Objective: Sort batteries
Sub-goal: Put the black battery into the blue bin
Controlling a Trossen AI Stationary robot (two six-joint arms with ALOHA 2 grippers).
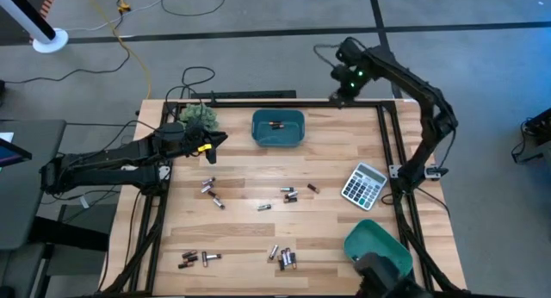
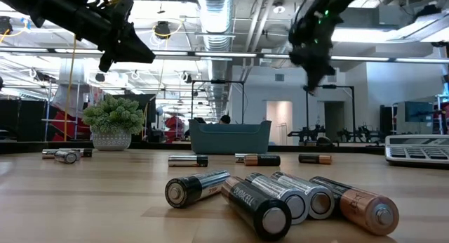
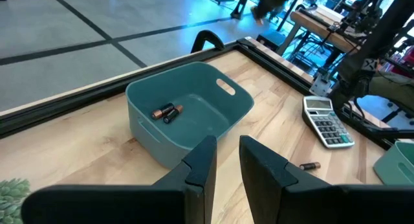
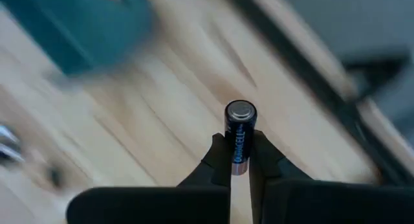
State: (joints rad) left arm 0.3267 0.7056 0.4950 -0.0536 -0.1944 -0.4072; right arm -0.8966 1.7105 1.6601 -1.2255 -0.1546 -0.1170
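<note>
Right gripper (image 4: pixel 240 160), fingers clamped on a battery (image 4: pixel 240 134) whose long axis runs on beyond the fingertips, hangs near the table's far edge beside the teal bin (image 1: pixel 278 128). Left gripper (image 3: pixel 225 160): fingers slightly apart, empty.

My arms: both matte black, jointed | left arm (image 1: pixel 112 167): yellow marking near gripper | right arm (image 1: pixel 413 91): green light lit at wrist | fingers (image 3: pixel 200 169): flat black wedges

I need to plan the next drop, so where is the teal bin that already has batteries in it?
In the high view the teal bin sits at the table's far edge, near the middle, between the potted plant on its left and the right end effector on its right.
</note>
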